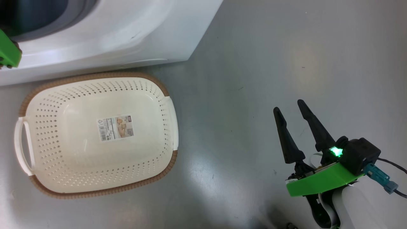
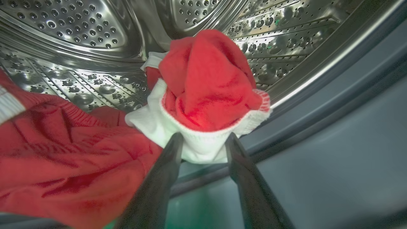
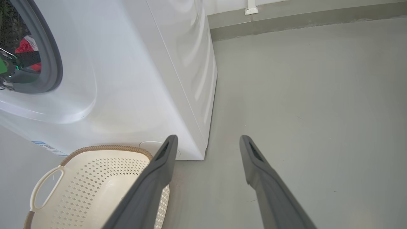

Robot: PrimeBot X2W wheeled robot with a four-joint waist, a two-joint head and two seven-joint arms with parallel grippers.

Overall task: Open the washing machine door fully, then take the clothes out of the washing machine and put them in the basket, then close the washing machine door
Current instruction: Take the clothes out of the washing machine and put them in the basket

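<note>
Got left gripper [image 2: 203, 138] inside washing machine [image 2: 79, 28], straddling white trim of clothes [image 2: 206, 82]; can't tell if clamped. Got right gripper [image 1: 288, 106] spread wide over floor [image 1: 254, 63], near basket [image 1: 95, 77].

A plain laundry corner: a white front-loading washing machine [image 3: 133, 79] stands on a bare grey floor [image 3: 302, 95], with a cream basket [image 1: 44, 127] beside it.

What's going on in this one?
The robot is unloading the washing machine. Its left gripper is inside the drum, fingers either side of the white trim of the red clothes. The basket on the floor beside the machine holds no clothes yet. The right gripper hangs open over the floor, holding nothing.
</note>
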